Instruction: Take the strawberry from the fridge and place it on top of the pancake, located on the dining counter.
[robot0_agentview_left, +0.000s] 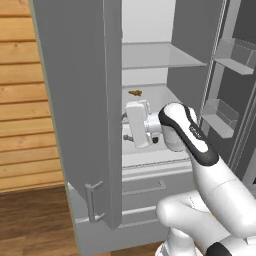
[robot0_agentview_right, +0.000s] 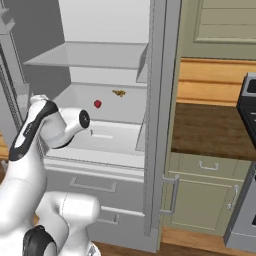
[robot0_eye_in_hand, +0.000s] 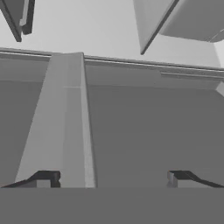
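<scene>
Fingers (robot0_eye_in_hand: 46, 178) of the gripper (robot0_eye_in_hand: 113, 179) stood spread wide with nothing between them, facing grey panels inside the fridge (robot0_agentview_left: 80, 100). The strawberry (robot0_agentview_right: 97, 104) lay on a pale shelf (robot0_agentview_right: 112, 107) deep within, near a small yellowish-brown scrap (robot0_agentview_right: 119, 93) and well apart from the hand. Both fridge doors stood open beside a wooden counter (robot0_agentview_right: 210, 130).

Open fridge (robot0_agentview_right: 100, 135) shelf — door (robot0_agentview_left: 82, 110) alongside

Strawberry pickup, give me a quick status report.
Hand open, empty, inside the fridge. Strawberry untouched on the shelf, yellowish scrap behind it. Nothing visible blocking the reach.
</scene>
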